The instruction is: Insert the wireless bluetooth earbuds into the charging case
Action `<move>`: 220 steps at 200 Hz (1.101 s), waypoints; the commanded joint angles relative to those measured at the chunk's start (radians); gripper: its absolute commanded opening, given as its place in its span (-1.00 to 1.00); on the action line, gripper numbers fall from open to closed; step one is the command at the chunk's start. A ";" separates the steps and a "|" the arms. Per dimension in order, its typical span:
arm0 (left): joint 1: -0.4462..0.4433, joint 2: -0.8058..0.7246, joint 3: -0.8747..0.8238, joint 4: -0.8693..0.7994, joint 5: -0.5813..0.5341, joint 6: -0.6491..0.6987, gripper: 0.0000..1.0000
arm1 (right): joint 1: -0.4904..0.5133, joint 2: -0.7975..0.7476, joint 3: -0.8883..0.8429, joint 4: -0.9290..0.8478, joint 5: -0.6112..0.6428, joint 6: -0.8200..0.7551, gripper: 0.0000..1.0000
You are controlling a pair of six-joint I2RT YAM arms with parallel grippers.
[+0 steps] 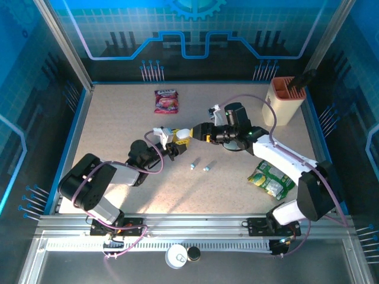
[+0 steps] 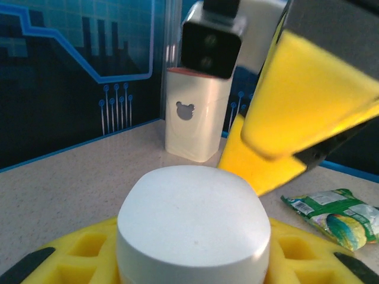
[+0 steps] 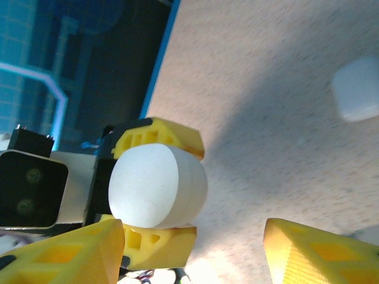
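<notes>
A speckled beige tabletop [image 1: 118,118] with a blue rim lies inside blue circuit-patterned walls [image 1: 189,29]. A cream plastic holder [image 1: 283,105] with a bear-shaped cutout stands upright, well beyond and to the right of the white pebble-shaped plastic charging case [image 3: 157,186], with a dark tool poking out of its top. A green foil packet [image 1: 270,179] lies flat, well to the right of the case and nearer the arm bases. A pink snack packet [image 1: 166,100] lies beyond the case. The case itself is held off the table about mid-table. The left gripper [image 1: 176,142] is clamped on it with a yellow finger on each of two opposite sides, and its broad oval face is turned toward the right gripper [image 3: 194,257]. That gripper stands just right of the case, jaws apart, nothing between them. A blurred white rounded thing [image 3: 358,89] rests on the table farther off from the case. Two tiny pale-blue and white stemmed plastic earbuds [image 1: 193,166] lie flat and side by side on bare tabletop, near the case on the arm-base side and slightly right of it, apart from both grippers. Each one's long axis seems to slant from near-left to far-right, and they are too small to tell which end is the stem.
</notes>
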State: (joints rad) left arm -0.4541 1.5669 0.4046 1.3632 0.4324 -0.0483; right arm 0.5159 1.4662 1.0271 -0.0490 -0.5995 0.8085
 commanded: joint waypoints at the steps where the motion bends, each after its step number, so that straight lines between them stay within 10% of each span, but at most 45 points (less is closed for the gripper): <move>1: -0.009 -0.024 0.029 0.039 0.080 0.001 -0.62 | 0.001 0.033 -0.031 0.228 -0.182 0.149 0.25; 91: -0.018 -0.028 0.022 0.039 0.091 0.030 -0.54 | 0.006 0.079 -0.089 0.408 -0.210 0.275 -0.55; 147: -0.018 -0.036 -0.026 0.039 0.053 0.072 0.64 | -0.045 0.049 -0.133 0.339 -0.095 0.194 -0.60; 220: -0.018 -0.110 -0.124 -0.044 0.033 0.100 0.87 | -0.088 0.199 -0.013 -0.014 0.207 -0.155 -0.58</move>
State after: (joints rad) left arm -0.4671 1.5013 0.3012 1.3705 0.4641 0.0269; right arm 0.4309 1.5929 0.9390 0.0631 -0.5194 0.8093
